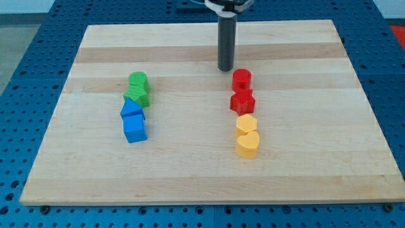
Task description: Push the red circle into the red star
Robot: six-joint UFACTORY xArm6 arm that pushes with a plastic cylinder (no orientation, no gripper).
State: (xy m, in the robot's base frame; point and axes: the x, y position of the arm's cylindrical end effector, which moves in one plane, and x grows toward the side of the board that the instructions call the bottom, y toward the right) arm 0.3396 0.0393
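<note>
Our tip (226,68) sits just up-left of the red circle (241,80); it is a bare rod, with no fingers to report. The circle looks touching the red star (242,102) below, so we judge the task nearly done.

Green (137,88), blue (133,122), yellow blocks (247,135) on wooden board (190,164).

My pale wooden desk (209,171) carries a green pair (137,88) touching a blue pair (133,121) at the view's left, and red circle (241,80), red star (242,102), two yellow blocks (247,135) stacked rightward.
</note>
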